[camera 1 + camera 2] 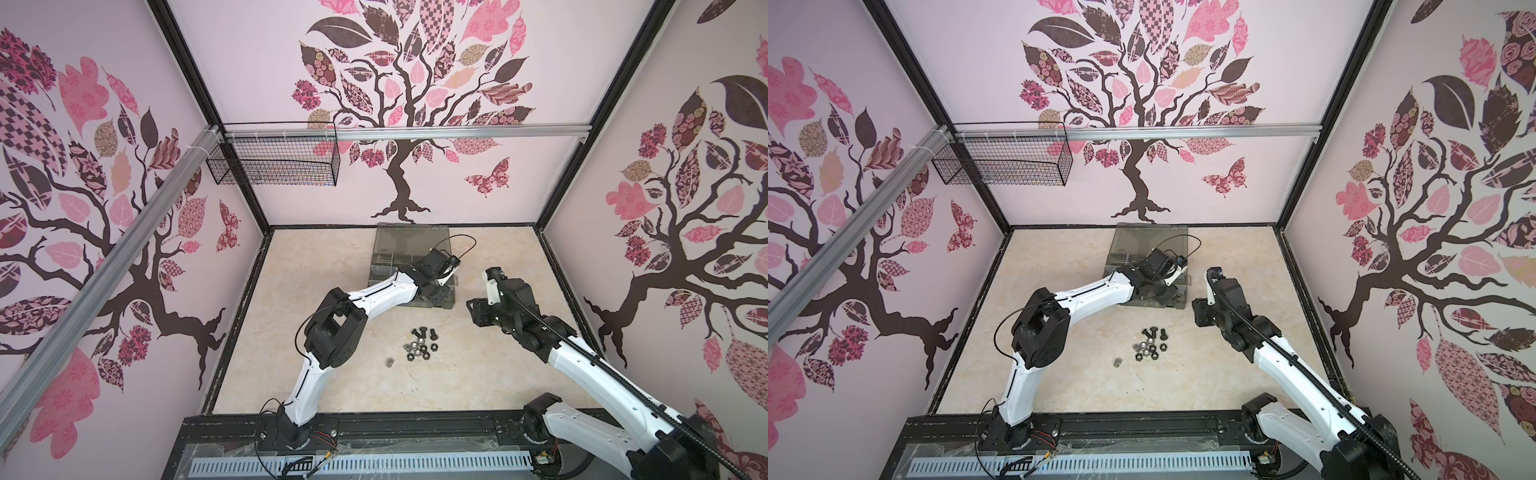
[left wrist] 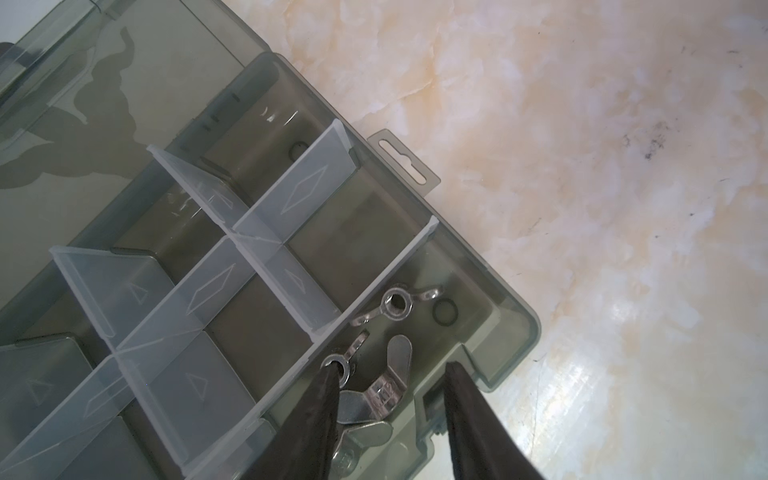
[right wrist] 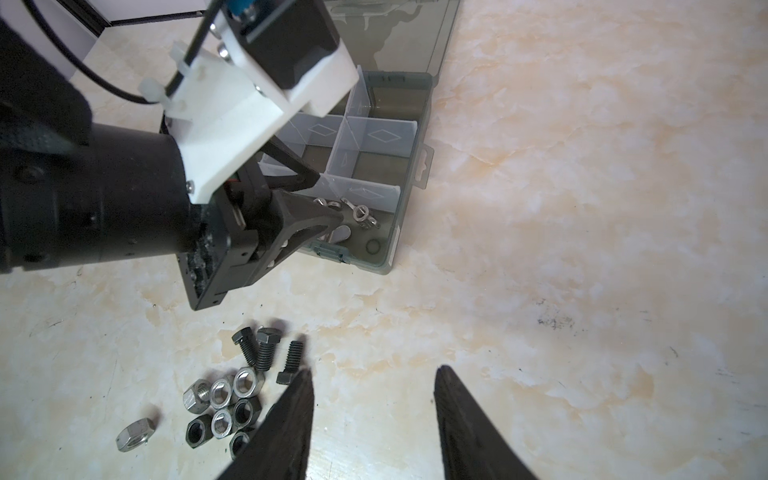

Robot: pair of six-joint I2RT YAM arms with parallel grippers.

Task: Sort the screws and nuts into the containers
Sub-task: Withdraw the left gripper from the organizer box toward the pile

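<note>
Farthest left on the table (image 3: 582, 208), one silver nut (image 3: 135, 434) lies by itself, a little apart from the rest. Just beside it sits the cluster of hex nuts (image 3: 224, 403), silver and black mixed and touching one another. Three black screws (image 3: 262, 353) lie at the cluster's far edge. None of these is sorted yet.

Beyond them stands the organizer case (image 2: 528, 332) with its lid thrown back. The left gripper (image 2: 390, 368) hangs over the corner compartment (image 2: 478, 299), its fingers standing apart with nothing pinched between them. Several silver wing nuts (image 2: 397, 305) lie loose on that compartment's floor, one of them right against a fingertip. The neighbouring compartments (image 2: 332, 245) look bare.

To the right, the right gripper (image 3: 374, 372) hovers above bare table just beside the screws, its fingers spread and empty.

I judge the job well short of half done. The wing nuts are in; the hex nuts and the screws are all left to move.
</note>
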